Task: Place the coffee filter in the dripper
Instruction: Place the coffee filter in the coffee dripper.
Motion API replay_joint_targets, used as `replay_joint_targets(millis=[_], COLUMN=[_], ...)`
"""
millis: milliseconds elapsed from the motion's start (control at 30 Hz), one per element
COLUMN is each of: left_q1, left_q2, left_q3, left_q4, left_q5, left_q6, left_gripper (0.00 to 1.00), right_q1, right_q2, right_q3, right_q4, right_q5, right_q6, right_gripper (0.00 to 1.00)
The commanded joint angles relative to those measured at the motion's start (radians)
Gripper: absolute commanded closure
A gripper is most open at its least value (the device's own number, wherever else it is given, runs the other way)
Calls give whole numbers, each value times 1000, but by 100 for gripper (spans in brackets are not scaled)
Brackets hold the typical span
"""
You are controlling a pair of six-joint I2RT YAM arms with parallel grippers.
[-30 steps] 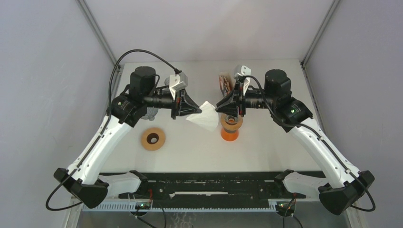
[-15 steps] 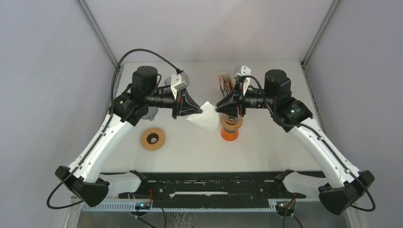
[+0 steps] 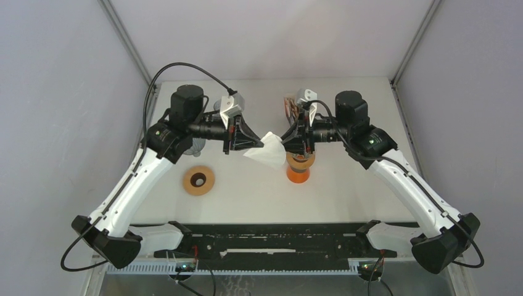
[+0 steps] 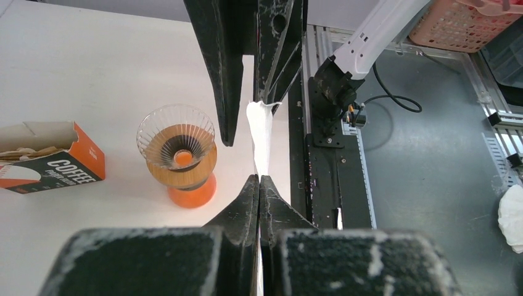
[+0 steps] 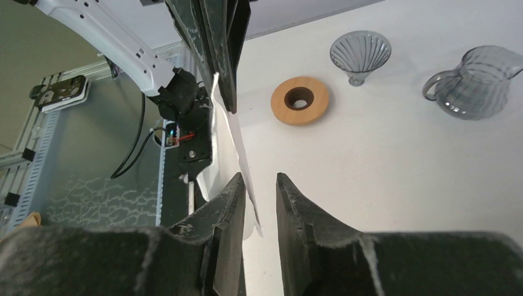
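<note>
My left gripper (image 4: pixel 259 179) is shut on a white paper coffee filter (image 4: pixel 260 132), holding it edge-up above the table; from above the filter (image 3: pixel 267 156) hangs between the two arms. My right gripper (image 5: pixel 259 179) is open, and the filter's free edge (image 5: pixel 237 142) sits between its fingers, against the left finger (image 5: pixel 228 197). The dripper (image 4: pixel 179 148), a ribbed glass cone in a wooden collar on an orange foot, stands just right of the filter, partly under the right gripper (image 3: pixel 286 140). Nothing shows in its cone.
An orange-and-white coffee box (image 4: pixel 49 157) lies behind the dripper. A wooden ring (image 5: pixel 300 100), a second glass cone (image 5: pixel 360 54) and a glass pitcher (image 5: pixel 472 83) stand on the left half of the table. The black rail (image 3: pixel 277 237) runs along the near edge.
The right arm has moved left, and its open fingers now straddle the filter's free edge. The left gripper has stayed shut on the filter, almost still.
</note>
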Motion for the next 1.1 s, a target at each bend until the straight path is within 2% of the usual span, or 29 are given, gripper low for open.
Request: replay_joint_targets(millis=[0,433,600,767,833,933,1033,1067], left_q1=[2,2,2,1,2,2,1,2], left_q2=[-34,-63,-72,-72,-70,-68,-69,-70], left_q3=[-30,-96,-119,-157,-171,-182,-196,-201], left_q4=[86,248,269,299,301,306,333,346], left_q5=[36,69,63,18,-13,-59,-83,-99], left_q6=[-35,-136,-144,-156,-158,-166,-189,-201], left_gripper=[100,100,100,100,97,87,85,81], right_q1=[9,27,27,25,25,26,27,28], right_q2=[-12,-4,-7,-17,-27,-48,-67,-72], right_q3=[-16,-51,-53,-54,-53,-53,-53,-53], right_q4=[56,84,71,50,36,15,-15,-23], right_q5=[-42,-59,-60,-31,-11,30,87,114], right_q6=[-3,15,7,-1,-3,-3,-2,5], right_gripper=[68,73,83,99,100,100,100,100])
